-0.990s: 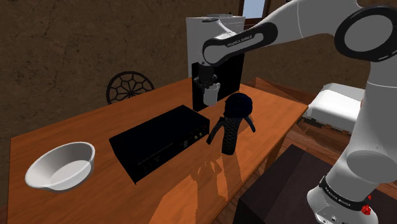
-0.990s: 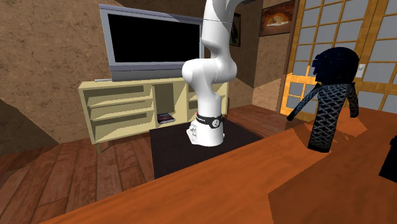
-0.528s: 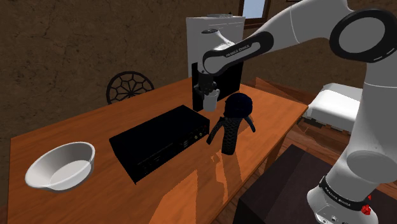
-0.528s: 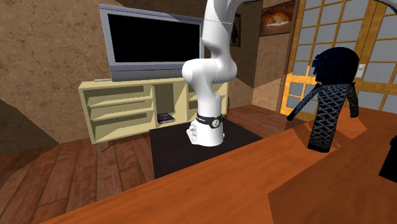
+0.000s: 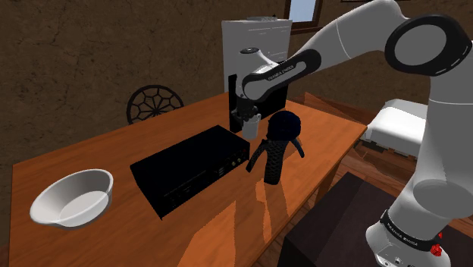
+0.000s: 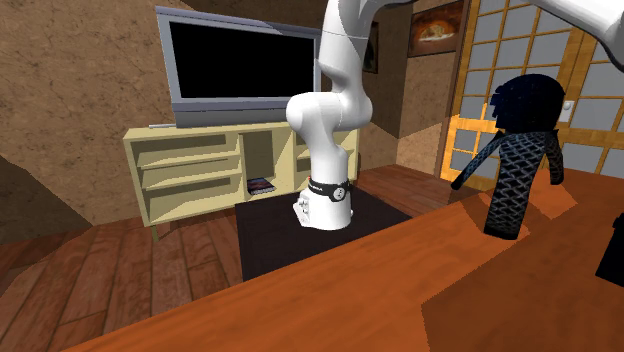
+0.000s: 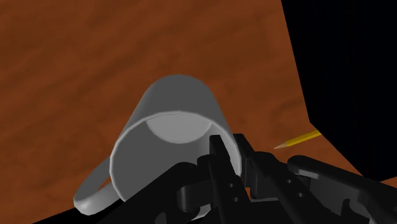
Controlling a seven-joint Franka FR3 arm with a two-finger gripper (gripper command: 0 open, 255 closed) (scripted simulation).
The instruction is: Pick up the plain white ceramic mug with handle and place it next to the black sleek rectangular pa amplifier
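Note:
My gripper (image 5: 245, 112) is shut on the rim of the white mug (image 5: 251, 126), which hangs low over the wooden table (image 5: 106, 152), just past the far corner of the black rectangular amplifier (image 5: 189, 171). In the wrist view the gripper (image 7: 232, 153) clasps the mug's wall. The mug (image 7: 167, 130) is tilted, with its handle (image 7: 91, 195) pointing away from the amplifier (image 7: 347, 76). Whether the mug touches the table I cannot tell.
A black textured figure (image 5: 276, 146) stands right beside the mug, toward the stand; it also shows on the table in the second exterior view (image 6: 520, 160). A white bowl (image 5: 72, 197) sits at the table's near left. A yellow pencil (image 7: 298, 137) lies by the amplifier.
The gripper has come down with the mug in it, from above the amplifier's far corner to close over the table beside it. Nothing else has moved.

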